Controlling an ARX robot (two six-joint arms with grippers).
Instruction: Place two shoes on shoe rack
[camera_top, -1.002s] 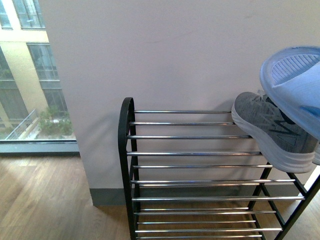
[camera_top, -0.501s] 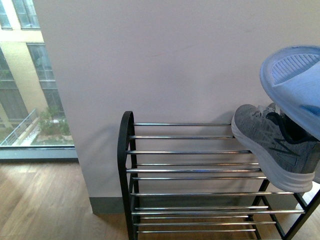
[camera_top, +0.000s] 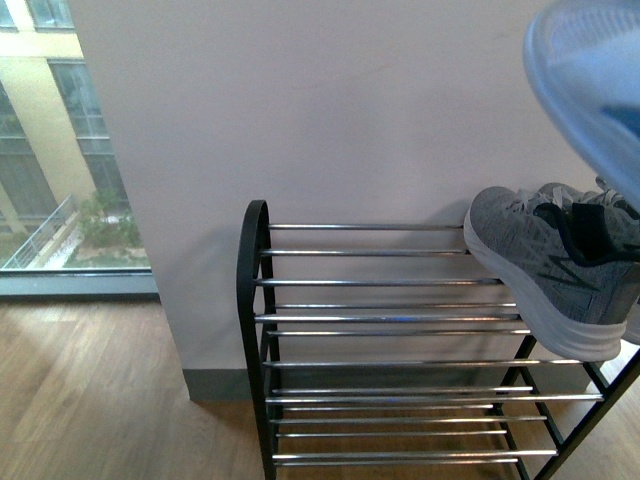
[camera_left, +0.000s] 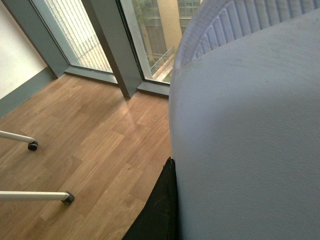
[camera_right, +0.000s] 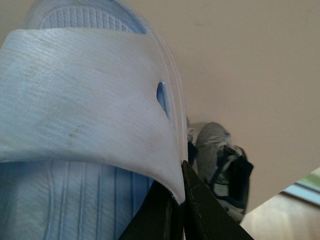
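Note:
The shoe rack (camera_top: 380, 318), black frame with chrome rods, stands against the white wall. A grey knit sneaker (camera_top: 555, 268) with a thick white sole sits on its top shelf at the right end; it also shows in the right wrist view (camera_right: 222, 165). A pale blue foam slide (camera_top: 590, 85) hangs in the air above the sneaker, at the top right. My right gripper (camera_right: 181, 200) is shut on this slide's strap (camera_right: 85, 95). My left gripper (camera_left: 172, 200) is shut on another pale blue slide (camera_left: 250, 130), which fills its view. Neither gripper shows in the front view.
A white wall (camera_top: 350, 110) rises behind the rack. A tall window (camera_top: 55, 150) is to the left. The floor is wood (camera_top: 90, 400). White chair legs with castors (camera_left: 32, 145) stand on the floor in the left wrist view.
The slide in the front view has risen and moved toward the top right corner, so more of the grey sneaker shows. The rack appears slightly higher in the frame.

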